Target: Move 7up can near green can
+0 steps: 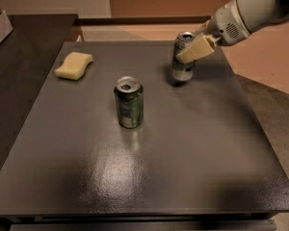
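The 7up can (182, 67) is silver-white with a silver top. It is held just above the far right of the dark table (183, 153), leaning slightly. My gripper (193, 50) reaches in from the upper right and is shut on the can's upper part. One pale finger (197, 49) lies across the can's front, and the other is hidden behind it. The green can (129, 103) is dark green with pale print. It stands upright near the table's middle, to the left of and nearer than the 7up can, with a wide gap between them.
A yellow sponge (74, 65) lies at the far left of the table. A darker counter (19, 66) adjoins the table on the left. The floor (274, 105) drops off past the table's right edge.
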`<move>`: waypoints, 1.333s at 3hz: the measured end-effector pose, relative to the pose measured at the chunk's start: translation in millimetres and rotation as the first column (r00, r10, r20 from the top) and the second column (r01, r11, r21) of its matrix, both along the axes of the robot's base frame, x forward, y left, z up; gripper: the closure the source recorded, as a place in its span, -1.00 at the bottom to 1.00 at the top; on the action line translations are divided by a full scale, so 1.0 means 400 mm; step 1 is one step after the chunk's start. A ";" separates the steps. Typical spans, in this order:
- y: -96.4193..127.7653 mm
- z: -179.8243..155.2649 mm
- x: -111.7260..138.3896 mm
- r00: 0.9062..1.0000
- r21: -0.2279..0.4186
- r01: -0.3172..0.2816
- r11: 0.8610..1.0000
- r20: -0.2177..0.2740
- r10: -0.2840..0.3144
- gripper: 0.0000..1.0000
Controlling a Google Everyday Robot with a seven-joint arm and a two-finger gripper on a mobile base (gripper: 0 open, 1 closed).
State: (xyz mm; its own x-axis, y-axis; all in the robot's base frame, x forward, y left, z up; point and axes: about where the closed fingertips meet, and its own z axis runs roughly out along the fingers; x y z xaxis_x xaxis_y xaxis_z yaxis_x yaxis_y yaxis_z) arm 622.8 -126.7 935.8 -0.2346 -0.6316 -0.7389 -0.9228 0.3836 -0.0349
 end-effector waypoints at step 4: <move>0.180 -0.046 -0.318 0.941 -0.042 -0.339 0.940 -0.032 0.338 1.00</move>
